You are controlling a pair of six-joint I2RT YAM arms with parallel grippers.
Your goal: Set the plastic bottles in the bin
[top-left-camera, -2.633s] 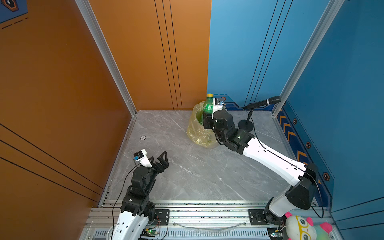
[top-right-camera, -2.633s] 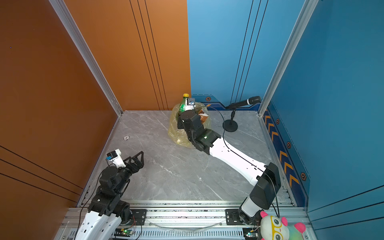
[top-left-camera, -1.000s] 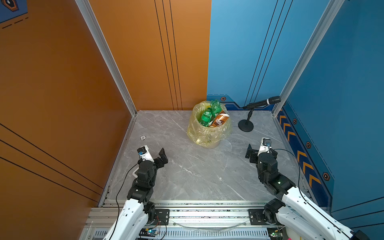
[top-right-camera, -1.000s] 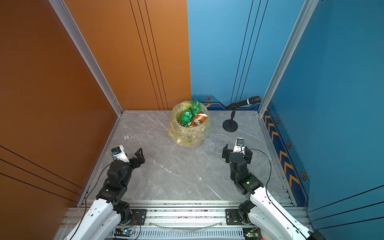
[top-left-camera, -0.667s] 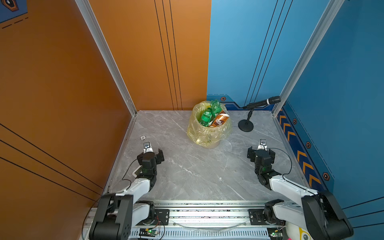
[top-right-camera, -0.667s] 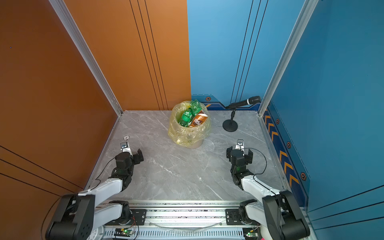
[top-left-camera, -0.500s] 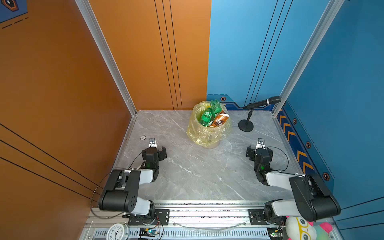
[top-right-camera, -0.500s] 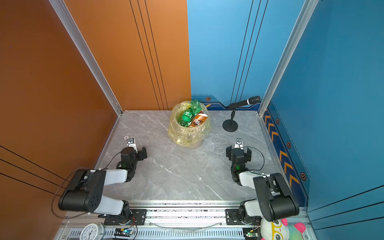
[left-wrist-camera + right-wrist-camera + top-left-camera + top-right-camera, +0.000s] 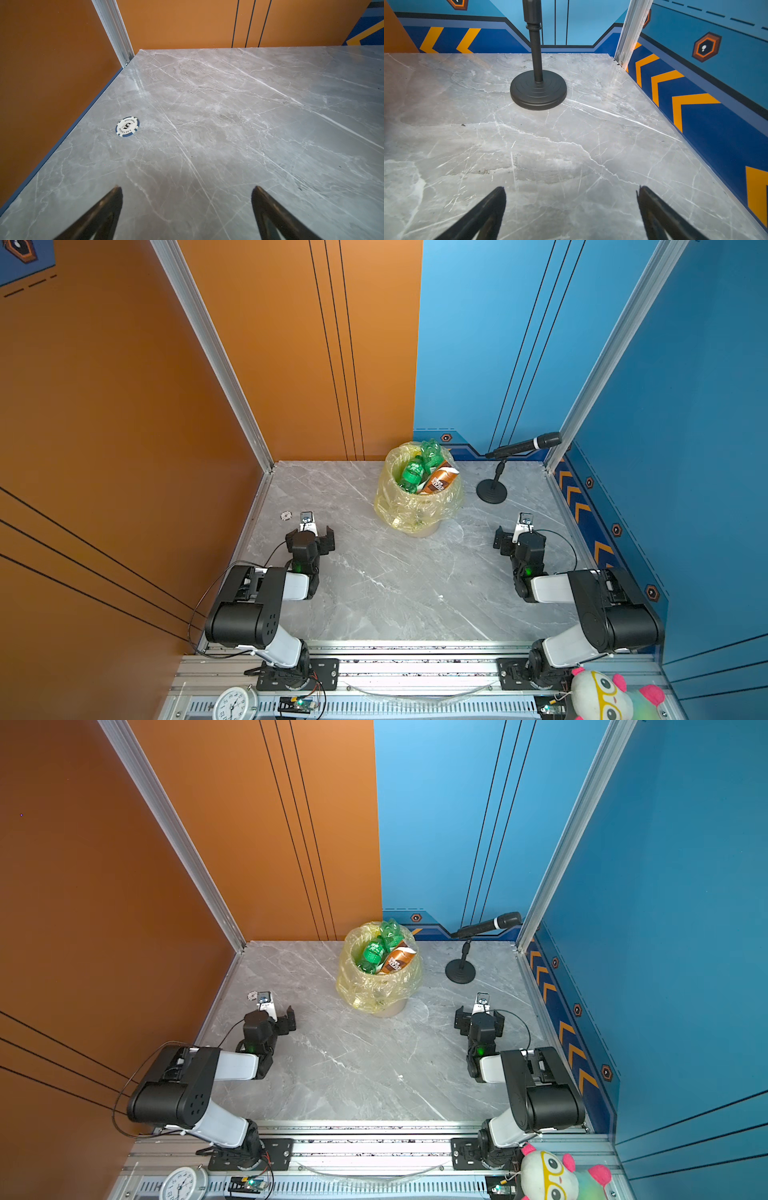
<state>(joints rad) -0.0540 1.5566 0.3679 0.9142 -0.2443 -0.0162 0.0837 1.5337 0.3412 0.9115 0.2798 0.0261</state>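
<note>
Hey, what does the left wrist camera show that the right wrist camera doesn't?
Only the left wrist view shows a white and blue poker chip, lying flat on the table near the orange wall. Only the right wrist view shows the microphone stand, upright on its round black base. Both show the grey marble table and that arm's own end effector, open with nothing between its fingers: the left end effector and the right end effector.
</note>
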